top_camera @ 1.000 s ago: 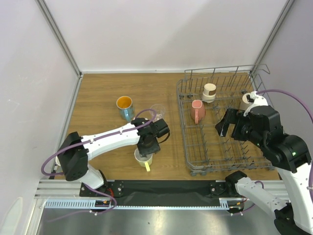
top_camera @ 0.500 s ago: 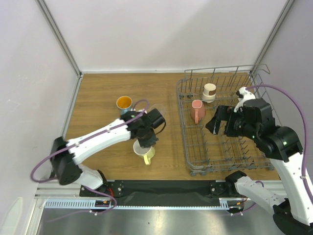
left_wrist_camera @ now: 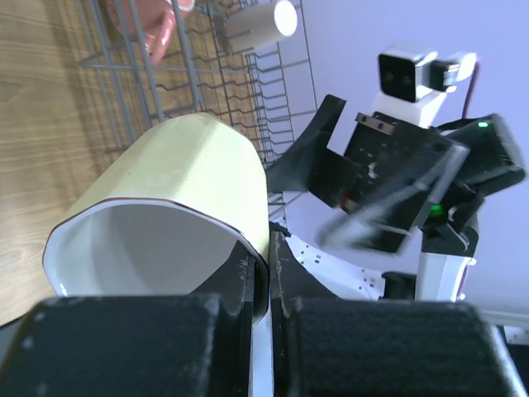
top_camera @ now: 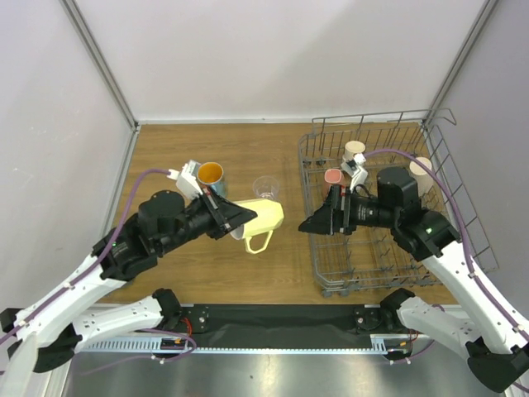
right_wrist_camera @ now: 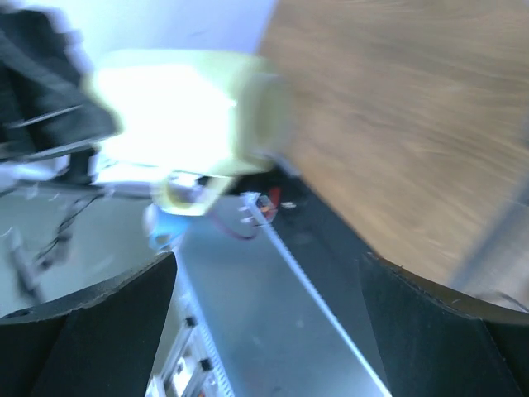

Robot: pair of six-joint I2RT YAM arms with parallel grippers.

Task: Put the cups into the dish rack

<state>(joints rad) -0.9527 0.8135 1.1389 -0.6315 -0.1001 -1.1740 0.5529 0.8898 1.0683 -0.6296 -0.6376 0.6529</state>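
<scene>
The left gripper's point(top_camera: 238, 222) fingers point(left_wrist_camera: 132, 347) pinch the rim of the yellow mug point(top_camera: 263, 216), one finger inside the mouth and one on the outer wall. The mug is held on its side in the air above the wooden table point(top_camera: 165, 149). Its base points away from the fingers and its handle point(top_camera: 259, 241) hangs underneath.

Just past the mug's base, the right gripper point(top_camera: 318, 219) faces it with its fingers point(right_wrist_camera: 83, 331) spread wide and nothing between them. They stand close to the mug but apart from it. The right wrist view is blurred and shows the pale yellow mug ahead of the spread fingers.

Behind the right gripper is the grey wire dish rack point(top_camera: 374, 273). A pink mug point(top_camera: 333, 175) and a beige cup point(top_camera: 355, 150) sit among its tines, and another cream cup point(top_camera: 421, 168) sits near its far side.

On the table beyond the left fingers stands a blue cup with an orange inside point(top_camera: 211, 174). A clear glass point(top_camera: 265, 187) stands near it, just beyond the held mug.
</scene>
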